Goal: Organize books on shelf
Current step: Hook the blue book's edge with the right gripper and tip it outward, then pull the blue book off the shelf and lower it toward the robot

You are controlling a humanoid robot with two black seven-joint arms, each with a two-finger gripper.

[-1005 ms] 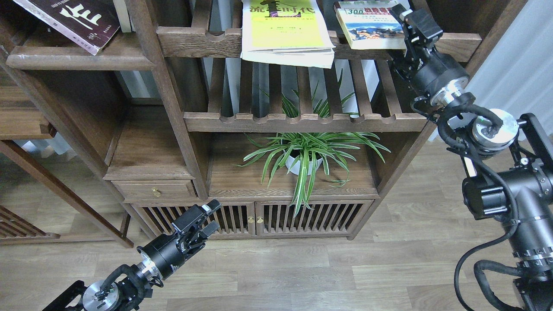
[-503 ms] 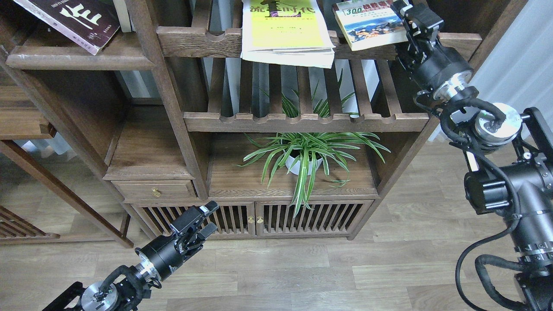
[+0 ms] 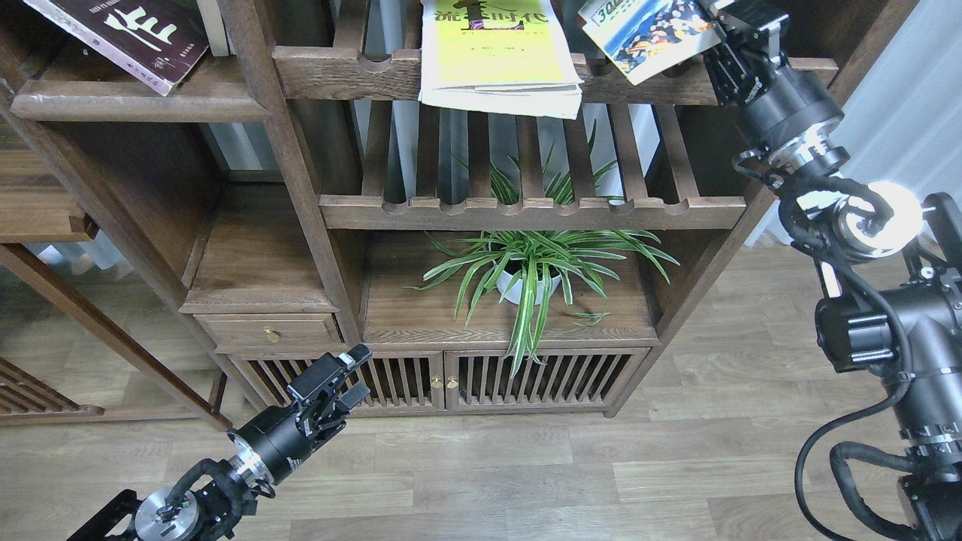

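The "300" book (image 3: 650,34) with the landscape photo is tilted, its right edge raised off the upper slatted rack (image 3: 353,71). My right gripper (image 3: 723,21) is shut on that right edge at the top right. The yellow-green book (image 3: 492,52) lies flat on the same rack, overhanging its front rail. The maroon book (image 3: 128,37) with white characters lies at an angle on the solid dark-brown shelf (image 3: 135,105) at the top left. My left gripper (image 3: 353,373) is open and empty, low in front of the cabinet doors.
A lower slatted rack (image 3: 526,213) sits above a potted spider plant (image 3: 530,270) on a plank. A small drawer (image 3: 270,328) and slatted cabinet doors (image 3: 526,379) are below. A wooden upright (image 3: 285,150) separates the shelf from the racks. Wood floor lies in front.
My right gripper has moved up and taken the "300" book's right edge with it, so the book now tilts. My left gripper has drifted slightly left.
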